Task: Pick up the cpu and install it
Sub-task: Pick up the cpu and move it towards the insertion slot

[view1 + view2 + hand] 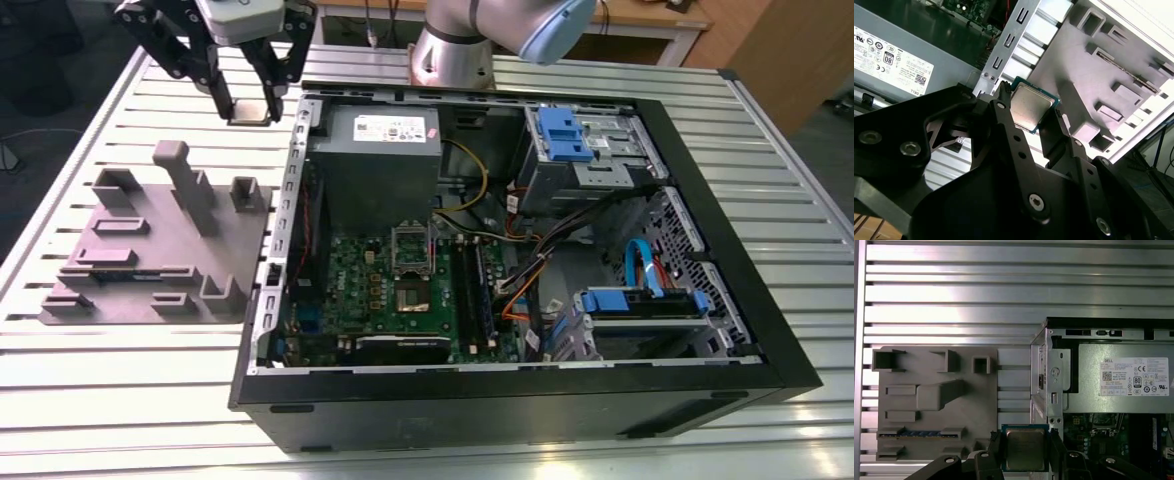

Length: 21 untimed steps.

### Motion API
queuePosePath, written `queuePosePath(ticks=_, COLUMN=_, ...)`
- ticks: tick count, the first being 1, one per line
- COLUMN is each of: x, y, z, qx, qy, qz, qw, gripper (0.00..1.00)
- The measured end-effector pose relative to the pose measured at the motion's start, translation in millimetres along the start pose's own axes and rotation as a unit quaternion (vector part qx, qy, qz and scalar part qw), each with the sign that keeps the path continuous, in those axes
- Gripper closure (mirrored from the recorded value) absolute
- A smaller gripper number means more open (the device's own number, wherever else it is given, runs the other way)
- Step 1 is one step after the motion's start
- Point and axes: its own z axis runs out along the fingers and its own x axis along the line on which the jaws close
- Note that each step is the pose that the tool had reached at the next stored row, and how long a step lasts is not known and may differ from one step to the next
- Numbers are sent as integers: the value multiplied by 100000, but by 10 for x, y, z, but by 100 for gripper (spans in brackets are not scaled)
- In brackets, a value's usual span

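Counter [94,400]: ribbed aluminium slats, bright under the lights.

On it, toward the exterior view's left, a grey moulded fixture plate [160,255] with raised blocks and open pockets. One slot holds a thin blue-tinged strip [114,272].

Near the plate, toward the exterior view's right, a black computer case [534,405] lies on its side with the panel off. In the first wrist view I see a band of bare slats between plate and case.

Inside the case I note:
- a grey power supply [380,170] with a white label
- a green motherboard [350,285] next to it, with a metal socket frame [411,245] on it
- blue drive brackets [561,135] in the bays
- orange and yellow cables [514,290] between board and bays
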Motion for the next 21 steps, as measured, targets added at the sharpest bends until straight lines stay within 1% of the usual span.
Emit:
queuePosePath(ticks=13, x=-88, y=1, z=2, qx=-4, qy=-4, qz=-1, qw=100000, gripper=53)
queuePosePath(ticks=21, x=-120, y=1, z=2, qx=0, qy=-1, qz=0, qw=100000, gripper=53)
